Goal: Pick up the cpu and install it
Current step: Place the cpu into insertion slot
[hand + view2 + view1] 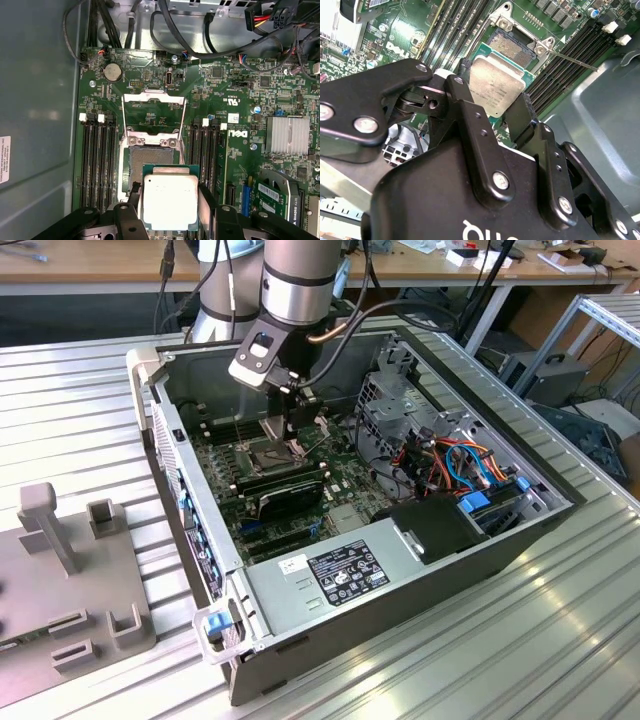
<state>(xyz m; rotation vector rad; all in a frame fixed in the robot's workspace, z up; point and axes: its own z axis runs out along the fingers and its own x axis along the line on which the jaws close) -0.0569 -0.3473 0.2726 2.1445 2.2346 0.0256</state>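
The cpu point(169, 200) point(496, 85) is a flat square chip with a silver-grey top on a green edge. My gripper point(169, 205) point(495, 97) is shut on it, one black finger point(206, 196) on each of two opposite sides. In the exterior view my gripper point(296, 418) hangs inside the open computer case, just above the motherboard point(345, 465). The bare socket point(150, 156) point(512, 47) point(270, 452) lies below the chip, which overlaps one edge of it in both wrist views. The socket's shiny hinged frame point(154, 112) stands flipped open beside it.
Memory slots point(97, 165) flank the socket on both sides. A long black card point(290, 490) sits in front of the socket, a drive cage point(400, 405) with cables on the exterior view's right, and a power supply point(340, 570) at the front. A grey fixture point(60, 580) stands outside the case.
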